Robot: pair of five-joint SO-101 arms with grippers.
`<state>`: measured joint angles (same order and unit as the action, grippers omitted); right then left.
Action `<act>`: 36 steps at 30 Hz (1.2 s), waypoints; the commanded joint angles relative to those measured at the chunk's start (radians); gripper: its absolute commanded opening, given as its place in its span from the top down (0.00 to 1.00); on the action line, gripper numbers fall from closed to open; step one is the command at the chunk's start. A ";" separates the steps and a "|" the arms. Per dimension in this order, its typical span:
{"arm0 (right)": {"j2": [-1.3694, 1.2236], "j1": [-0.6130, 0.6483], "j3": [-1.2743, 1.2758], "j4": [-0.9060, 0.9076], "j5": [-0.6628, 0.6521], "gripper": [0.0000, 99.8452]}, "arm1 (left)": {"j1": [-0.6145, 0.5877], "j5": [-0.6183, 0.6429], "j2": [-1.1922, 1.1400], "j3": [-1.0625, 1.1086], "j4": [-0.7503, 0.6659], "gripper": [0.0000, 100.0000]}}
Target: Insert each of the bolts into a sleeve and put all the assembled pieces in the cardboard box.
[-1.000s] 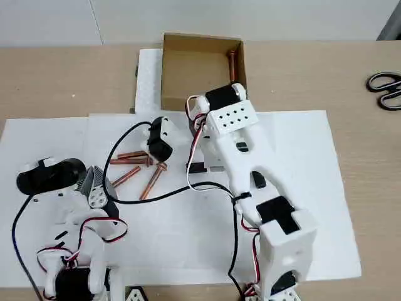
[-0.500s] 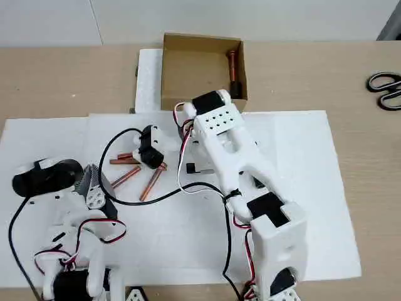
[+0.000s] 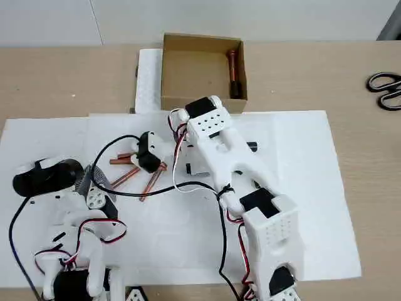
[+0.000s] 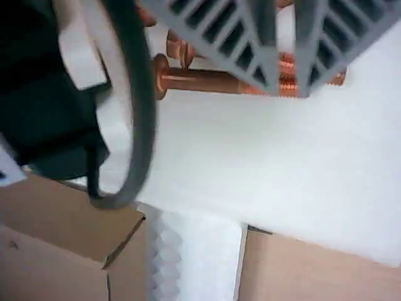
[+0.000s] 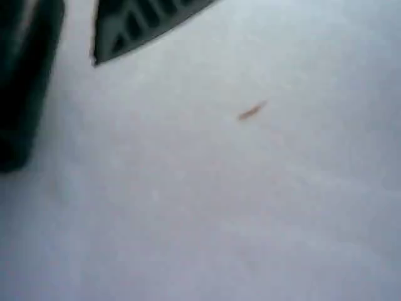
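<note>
Resting nearly closed and empty, the left fingers [image 4: 289, 93] sit just short of the loose bolts [image 3: 127, 177] on the counter. The right arm [image 3: 216, 135] hangs to the right of them, grip untellable. One assembled piece [image 3: 233, 68] lies in the cardboard box [image 3: 188, 102] — the rest remain.

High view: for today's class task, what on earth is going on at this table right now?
Two robot arms are at the table. The right arm stretches across the white sheet, its hand to the right of a cluster of loose copper bolts. The left hand sits just beside that cluster. One bolt with a dark end already lies in the cardboard box.
</note>
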<state>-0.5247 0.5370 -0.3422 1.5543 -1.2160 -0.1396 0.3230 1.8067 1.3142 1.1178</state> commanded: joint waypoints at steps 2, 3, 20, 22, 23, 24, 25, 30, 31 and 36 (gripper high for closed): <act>-0.013 0.001 -0.006 -0.031 -0.011 0.86 | -0.005 0.002 0.009 -0.042 -0.005 0.99; -0.019 0.001 -0.006 -0.047 -0.011 0.86 | -0.005 0.002 0.009 -0.042 -0.005 0.99; -0.074 -0.002 -0.006 -0.102 -0.023 0.89 | -0.005 0.002 0.009 -0.039 -0.005 0.99; -0.074 -0.002 -0.006 -0.102 -0.028 0.94 | -0.005 0.002 0.009 -0.038 -0.005 0.99; -0.073 -0.005 -0.008 -0.102 -0.026 0.98 | -0.005 0.002 0.009 -0.038 -0.005 0.99; -0.068 -0.013 -0.008 -0.102 -0.025 0.99 | -0.005 0.002 0.009 -0.038 -0.005 0.99; -0.065 -0.021 -0.008 -0.101 -0.025 0.98 | -0.005 0.002 0.009 -0.038 -0.005 0.99; -0.064 -0.064 -0.107 -0.041 0.052 0.99 | -0.005 0.002 0.009 -0.021 -0.005 0.99; -0.064 -0.067 -0.143 -0.018 0.066 0.99 | -0.005 0.003 0.009 -0.021 -0.005 0.99; -0.064 -0.085 -0.338 0.088 0.167 0.99 | -0.005 0.005 0.009 -0.021 -0.005 0.99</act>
<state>-0.6015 0.4664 -0.5478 1.5865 -1.1116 -0.1396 0.3230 1.8067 1.3142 1.1178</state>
